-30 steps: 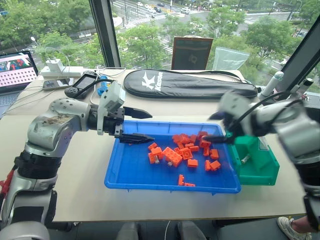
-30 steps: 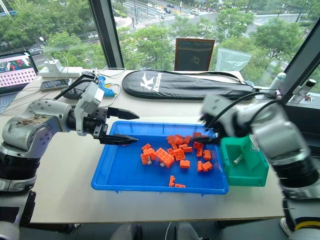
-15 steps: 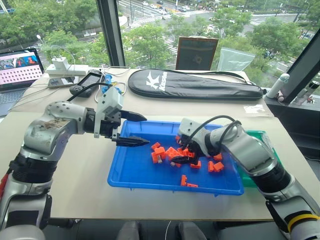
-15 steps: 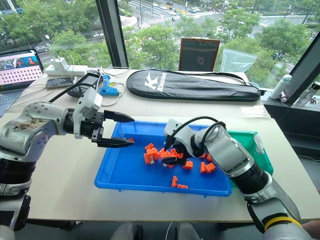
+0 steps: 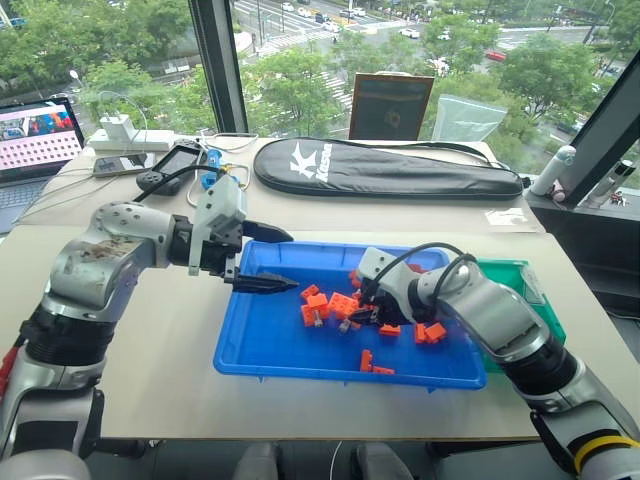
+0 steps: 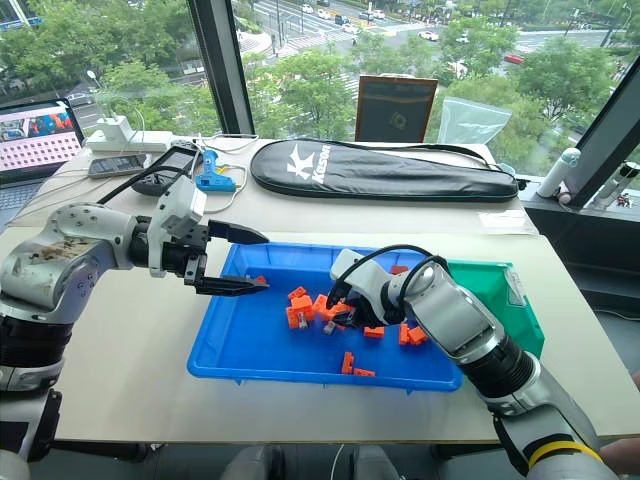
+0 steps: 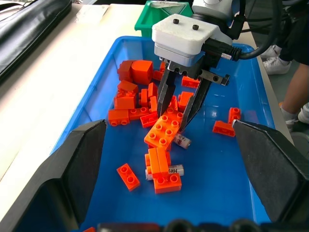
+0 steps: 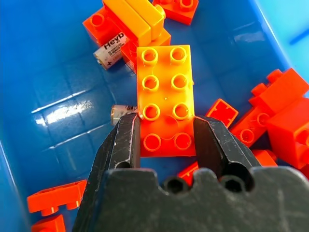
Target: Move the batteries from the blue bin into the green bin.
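Gripping: right gripper (image 8: pixel 166 140) clamps an orange brick (image 8: pixel 165 99) in the blue bin (image 5: pixel 260 350).
Left gripper (image 5: pixel 275 260): fingers apart, empty.

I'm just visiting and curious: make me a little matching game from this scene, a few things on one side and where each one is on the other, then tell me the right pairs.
Things:
1. right tool
2. left tool
3. green bin
4. black racket case

Places or states:
A. open, hovering over the blue bin's far-left end
B. lying at the far side of the table, by the window
C. fingers either side of a large orange brick, a battery partly hidden under that brick
D. just beyond the blue bin's right end

Pairs: 1-C, 2-A, 3-D, 4-B
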You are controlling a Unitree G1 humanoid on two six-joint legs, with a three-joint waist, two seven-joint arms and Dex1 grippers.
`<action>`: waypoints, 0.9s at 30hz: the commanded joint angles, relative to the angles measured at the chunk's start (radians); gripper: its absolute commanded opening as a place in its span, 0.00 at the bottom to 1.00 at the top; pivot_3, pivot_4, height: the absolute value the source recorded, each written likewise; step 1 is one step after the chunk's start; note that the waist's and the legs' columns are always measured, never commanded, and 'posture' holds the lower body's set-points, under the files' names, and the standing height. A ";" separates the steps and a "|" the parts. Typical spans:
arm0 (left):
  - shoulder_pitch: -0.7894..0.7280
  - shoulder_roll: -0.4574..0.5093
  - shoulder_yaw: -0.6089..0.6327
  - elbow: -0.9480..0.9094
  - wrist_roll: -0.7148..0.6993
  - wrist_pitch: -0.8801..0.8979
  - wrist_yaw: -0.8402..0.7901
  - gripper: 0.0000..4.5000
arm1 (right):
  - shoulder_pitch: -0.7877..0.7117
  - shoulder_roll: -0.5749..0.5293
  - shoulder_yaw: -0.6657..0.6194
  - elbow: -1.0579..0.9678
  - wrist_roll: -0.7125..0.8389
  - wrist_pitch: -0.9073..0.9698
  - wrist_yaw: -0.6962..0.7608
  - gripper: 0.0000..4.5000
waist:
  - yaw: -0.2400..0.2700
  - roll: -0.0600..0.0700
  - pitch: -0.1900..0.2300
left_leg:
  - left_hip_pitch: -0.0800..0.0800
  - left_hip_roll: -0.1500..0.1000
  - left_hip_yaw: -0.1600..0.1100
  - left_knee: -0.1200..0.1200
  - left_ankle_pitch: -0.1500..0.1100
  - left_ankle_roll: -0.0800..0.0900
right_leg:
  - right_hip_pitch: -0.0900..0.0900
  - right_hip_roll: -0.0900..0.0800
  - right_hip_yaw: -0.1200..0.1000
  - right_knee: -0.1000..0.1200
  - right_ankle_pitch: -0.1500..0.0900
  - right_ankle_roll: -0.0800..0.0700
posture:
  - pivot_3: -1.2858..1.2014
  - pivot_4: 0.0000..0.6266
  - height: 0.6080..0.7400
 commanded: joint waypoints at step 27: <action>-0.037 -0.011 0.002 -0.002 0.003 -0.022 -0.002 1.00 | 0.013 -0.015 -0.066 -0.088 0.108 0.012 0.030 1.00 | -0.004 0.000 0.000 | 0.000 0.001 -0.001 0.000 0.000 0.000 | 0.000 0.001 0.000 0.000 0.000 0.000 | 0.52 0.24 0.95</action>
